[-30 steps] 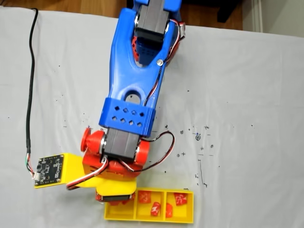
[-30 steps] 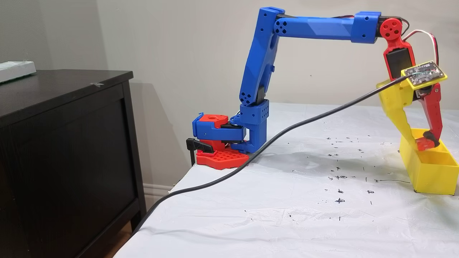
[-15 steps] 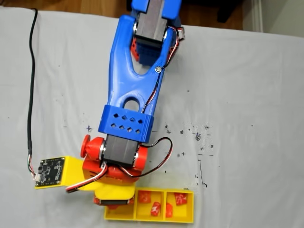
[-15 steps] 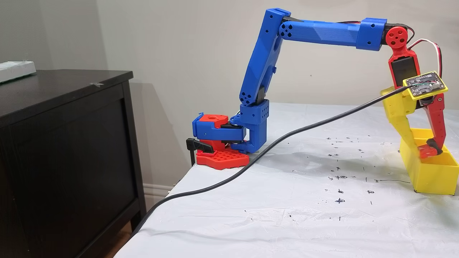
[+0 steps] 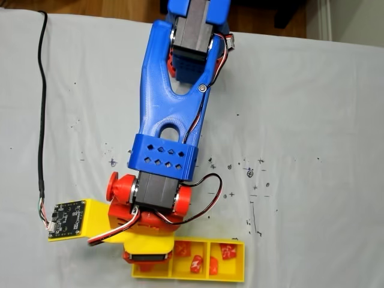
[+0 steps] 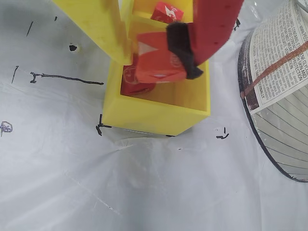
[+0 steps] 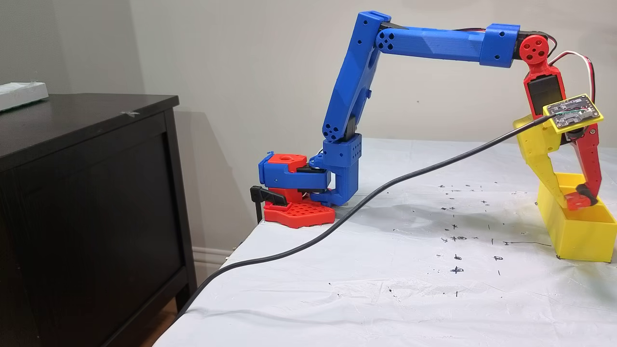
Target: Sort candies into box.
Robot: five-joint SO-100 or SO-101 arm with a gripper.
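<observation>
Nearly done: end effector [image 6: 161,57] releasing last candy [image 6: 159,62] above box [image 6: 154,115] end compartment, one candy inside; four more sorted alongside.

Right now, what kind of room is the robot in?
Probably a room at home, used as a hobby corner: a dark wooden cabinet stands by a plain wall, and the table wears a white sheet dotted with pen marks.
</observation>
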